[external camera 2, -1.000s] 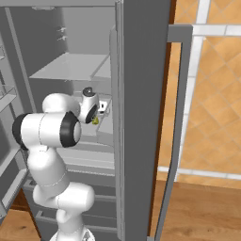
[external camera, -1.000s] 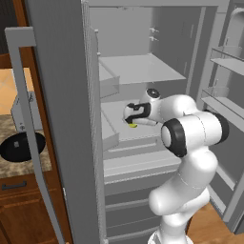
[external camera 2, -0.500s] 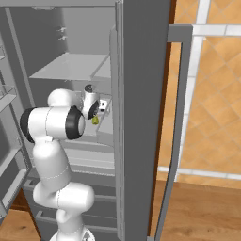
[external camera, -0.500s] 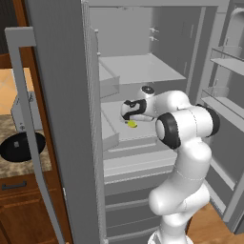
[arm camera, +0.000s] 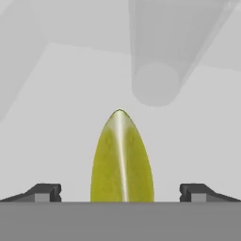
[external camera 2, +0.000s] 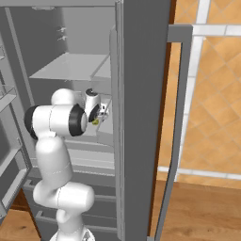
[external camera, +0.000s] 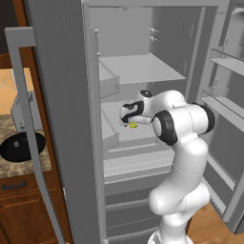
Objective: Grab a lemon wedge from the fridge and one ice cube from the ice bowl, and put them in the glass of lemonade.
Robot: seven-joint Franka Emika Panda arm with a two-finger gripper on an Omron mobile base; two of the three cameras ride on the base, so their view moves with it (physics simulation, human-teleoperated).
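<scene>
Gripper (arm camera: 120, 193) was wide open around the lemon wedge (arm camera: 122, 162) pointing to 12 o'clock, so closing off-center probably would've squirted it away.

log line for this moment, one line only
stage: reaching for lemon wedge | gripper: open, straddling wedge, not closed | place: fridge middle shelf | doors: open

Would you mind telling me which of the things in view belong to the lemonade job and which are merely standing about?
Part of the job:
- lemon wedge, on a shelf between the open gripper fingertips
- fridge, doors open
- black ice bowl on the counter to the left, with an ice cube in it

Just standing about:
- grey toaster on the counter to the left
</scene>
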